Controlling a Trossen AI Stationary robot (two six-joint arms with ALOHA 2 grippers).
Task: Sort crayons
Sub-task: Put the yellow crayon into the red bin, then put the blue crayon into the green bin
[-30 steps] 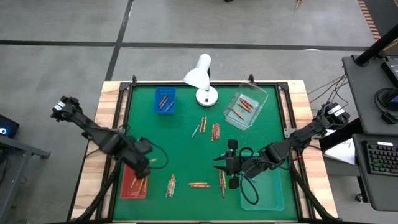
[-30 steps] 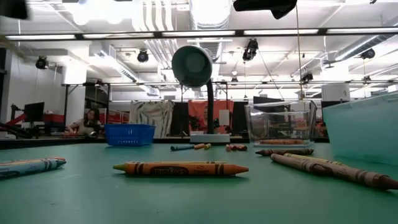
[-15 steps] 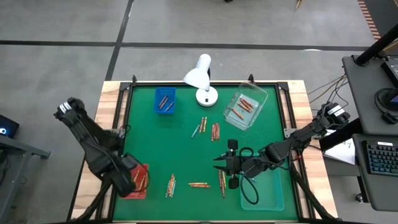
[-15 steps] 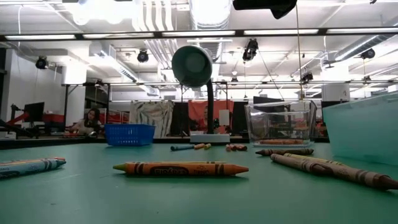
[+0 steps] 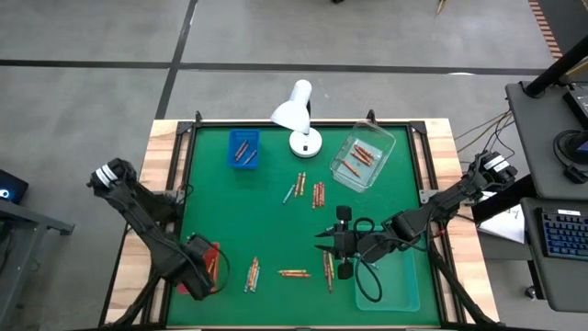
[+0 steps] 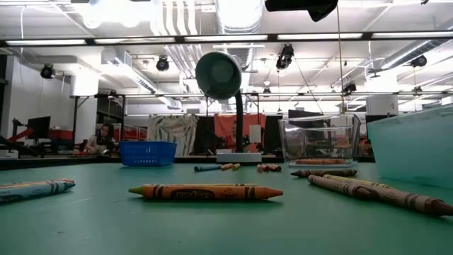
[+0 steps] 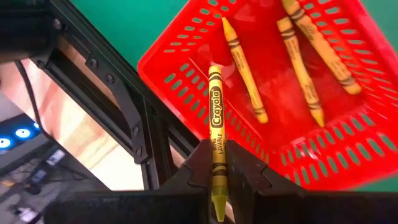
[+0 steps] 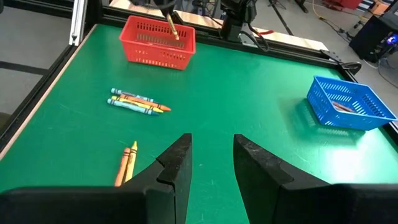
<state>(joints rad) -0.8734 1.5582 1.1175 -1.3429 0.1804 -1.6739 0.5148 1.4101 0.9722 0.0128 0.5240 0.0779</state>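
Currently a yellow crayon (image 7: 216, 130) is pinched in the left gripper (image 7: 216, 163) just above the red basket (image 7: 186, 74), holding three others; release is needed. Well apart, the right gripper (image 8: 211, 157) is held spread.

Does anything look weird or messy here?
A bit messy: loose crayons lie scattered on the green table, not yet in baskets. The left gripper holds a yellow crayon over the red basket's rim. Nothing looks broken.

We see a green bench (image 5: 276, 230), a red basket (image 7: 348, 124) with yellow crayons (image 7: 245, 62), a blue basket (image 5: 243, 149) and a white lamp (image 5: 296, 110).
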